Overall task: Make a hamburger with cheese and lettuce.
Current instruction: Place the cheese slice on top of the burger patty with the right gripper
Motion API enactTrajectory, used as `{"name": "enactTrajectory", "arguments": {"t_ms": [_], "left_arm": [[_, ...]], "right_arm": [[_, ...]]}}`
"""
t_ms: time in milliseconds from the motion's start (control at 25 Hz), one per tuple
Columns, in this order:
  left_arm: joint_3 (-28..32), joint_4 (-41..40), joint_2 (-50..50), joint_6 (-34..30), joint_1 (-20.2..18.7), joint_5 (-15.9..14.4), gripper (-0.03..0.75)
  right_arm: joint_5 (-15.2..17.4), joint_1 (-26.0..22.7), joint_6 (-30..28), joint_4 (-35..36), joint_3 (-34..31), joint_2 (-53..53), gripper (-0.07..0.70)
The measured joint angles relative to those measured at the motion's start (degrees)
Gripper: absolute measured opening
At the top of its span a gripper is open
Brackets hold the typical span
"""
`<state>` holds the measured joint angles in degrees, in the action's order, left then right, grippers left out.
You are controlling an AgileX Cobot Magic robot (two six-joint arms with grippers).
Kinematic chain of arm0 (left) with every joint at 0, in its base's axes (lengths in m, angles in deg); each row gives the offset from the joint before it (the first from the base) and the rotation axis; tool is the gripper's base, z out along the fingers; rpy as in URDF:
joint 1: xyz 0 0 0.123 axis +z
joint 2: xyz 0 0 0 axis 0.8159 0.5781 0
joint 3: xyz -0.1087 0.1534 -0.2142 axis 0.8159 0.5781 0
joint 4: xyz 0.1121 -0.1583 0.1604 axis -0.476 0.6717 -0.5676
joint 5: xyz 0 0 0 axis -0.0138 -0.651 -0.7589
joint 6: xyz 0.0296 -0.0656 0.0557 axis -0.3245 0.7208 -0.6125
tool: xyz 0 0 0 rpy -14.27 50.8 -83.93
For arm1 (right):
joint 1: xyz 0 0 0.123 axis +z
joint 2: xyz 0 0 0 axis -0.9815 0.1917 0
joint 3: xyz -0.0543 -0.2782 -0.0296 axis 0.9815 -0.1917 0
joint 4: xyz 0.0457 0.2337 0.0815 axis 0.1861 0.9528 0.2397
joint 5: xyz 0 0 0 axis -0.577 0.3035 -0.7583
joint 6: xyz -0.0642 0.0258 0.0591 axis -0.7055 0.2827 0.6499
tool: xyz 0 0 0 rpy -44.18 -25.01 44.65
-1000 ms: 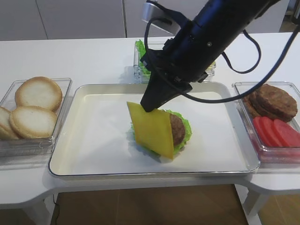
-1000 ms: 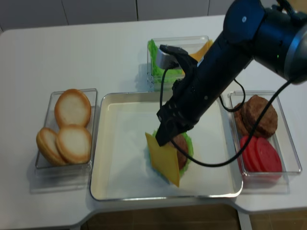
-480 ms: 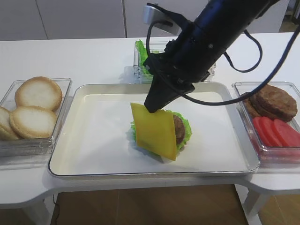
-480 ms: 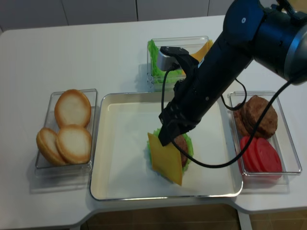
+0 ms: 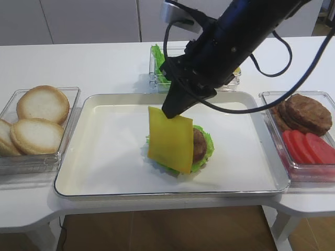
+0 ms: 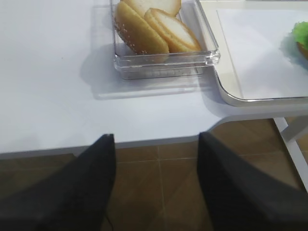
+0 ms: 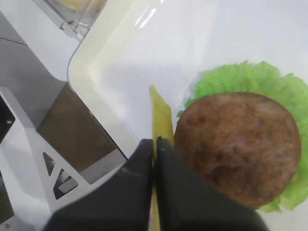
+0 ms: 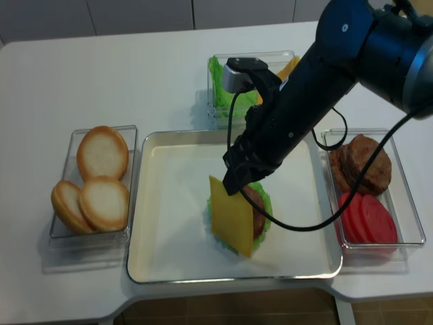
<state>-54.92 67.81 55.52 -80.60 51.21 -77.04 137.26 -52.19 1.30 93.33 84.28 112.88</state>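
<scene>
The cheese [image 5: 169, 139] hangs upright, long axis vertical, top edge pinched by the right hand [image 5: 173, 109].

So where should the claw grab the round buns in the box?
Probably from straight above, pinching one bun by its thin edge: they lean on each other in the clear box, whose walls block a sideways reach. The left claw is open nearby.
</scene>
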Motion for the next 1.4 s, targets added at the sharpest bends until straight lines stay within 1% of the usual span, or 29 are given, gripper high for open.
{"name": "enactTrajectory", "arguments": {"t_ms": [400, 640, 1000, 1400], "left_arm": [[0.0, 0.0, 0.0, 0.0, 0.0, 0.0, 0.407], [0.0, 0.0, 0.0, 0.0, 0.0, 0.0, 0.407], [0.0, 0.0, 0.0, 0.0, 0.0, 0.0, 0.406], [0.0, 0.0, 0.0, 0.0, 0.0, 0.0, 0.407]], "right_arm": [[-2.8, 0.0, 0.2, -4.6, 0.0, 0.0, 0.006], [-4.5, 0.0, 1.3, -7.9, 0.0, 0.0, 0.006], [-6.5, 0.0, 1.6, -9.8, 0.0, 0.0, 0.006], [-7.1, 0.0, 1.8, -11.3, 0.0, 0.0, 0.006]]}}
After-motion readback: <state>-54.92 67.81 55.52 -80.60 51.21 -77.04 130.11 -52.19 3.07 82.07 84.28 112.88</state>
